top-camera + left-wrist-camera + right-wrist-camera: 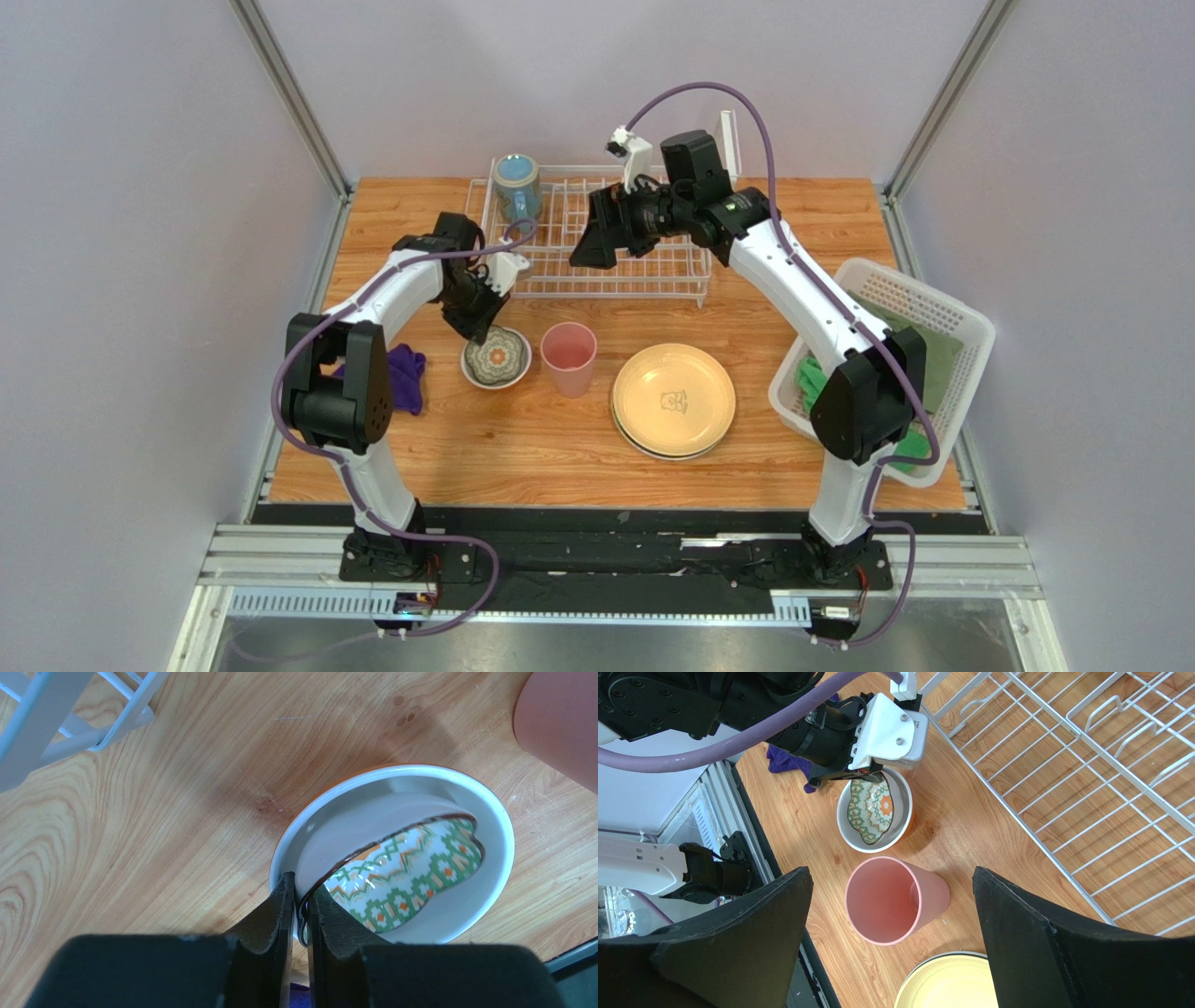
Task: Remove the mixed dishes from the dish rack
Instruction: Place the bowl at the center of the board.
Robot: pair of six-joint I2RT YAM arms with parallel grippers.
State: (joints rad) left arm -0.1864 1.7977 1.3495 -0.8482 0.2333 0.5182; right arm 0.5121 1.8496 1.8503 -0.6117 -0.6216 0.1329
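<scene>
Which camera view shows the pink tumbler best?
The right wrist view: the tumbler stands whole and large there, mouth up, between the bowl and the plate. The top view shows it whole but small. The left wrist view catches only a part of it at the upper right corner.
</scene>
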